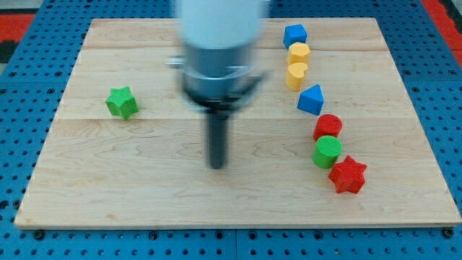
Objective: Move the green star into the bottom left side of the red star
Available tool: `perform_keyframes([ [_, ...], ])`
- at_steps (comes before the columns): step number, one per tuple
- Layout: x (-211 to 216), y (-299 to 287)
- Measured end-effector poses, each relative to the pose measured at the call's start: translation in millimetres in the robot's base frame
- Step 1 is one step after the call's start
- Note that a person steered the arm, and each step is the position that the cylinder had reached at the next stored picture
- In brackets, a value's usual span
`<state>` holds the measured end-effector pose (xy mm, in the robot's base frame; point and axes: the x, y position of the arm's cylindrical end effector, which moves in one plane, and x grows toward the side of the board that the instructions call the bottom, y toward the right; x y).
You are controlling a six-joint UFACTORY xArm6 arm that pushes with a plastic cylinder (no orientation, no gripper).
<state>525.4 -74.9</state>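
My tip [217,165] sits on the wooden worktop [144,188] near the middle, a bit below centre. The rod is blurred w/ the arm body above it. No hand on this rig, just the rod, so no wide/narrow state to tell; tip touches no block.

Green star [121,102] is at the view's left, well apart from my tip, up and to the left of it. Alone there, nothing beside it.

Red star [348,175] is at the view's lower right, well apart from the green star, w/ my tip between the two approx. Its bottom left side is bare worktop.

Rest of the blocks run in a curved line down the view's right:
- blue cube [294,35] at top
- yellow hexagon-ish block [299,53] just below, touching or nearly
- 2nd yellow block [296,75], rounded, exact shape unclear, touching the 1st
- blue triangle block [311,100] below that
- red cylinder [328,127]
- green cylinder [327,152], touching the red cylinder above and just beside the red star's upper left.
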Motion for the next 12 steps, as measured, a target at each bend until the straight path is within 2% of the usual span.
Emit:
perform_keyframes([
  [1,-29.9,-154.0],
  [2,-89.9,-156.6],
  [3,-125.4,-119.5],
  [4,-122.6,-90.3],
  [5,-119.8,-32.8],
  [6,-104.5,-3.1],
  [7,-38.4,25.5],
  [8,-12.6,78.4],
  [10,-68.8,24.3],
  [12,-97.9,92.8],
])
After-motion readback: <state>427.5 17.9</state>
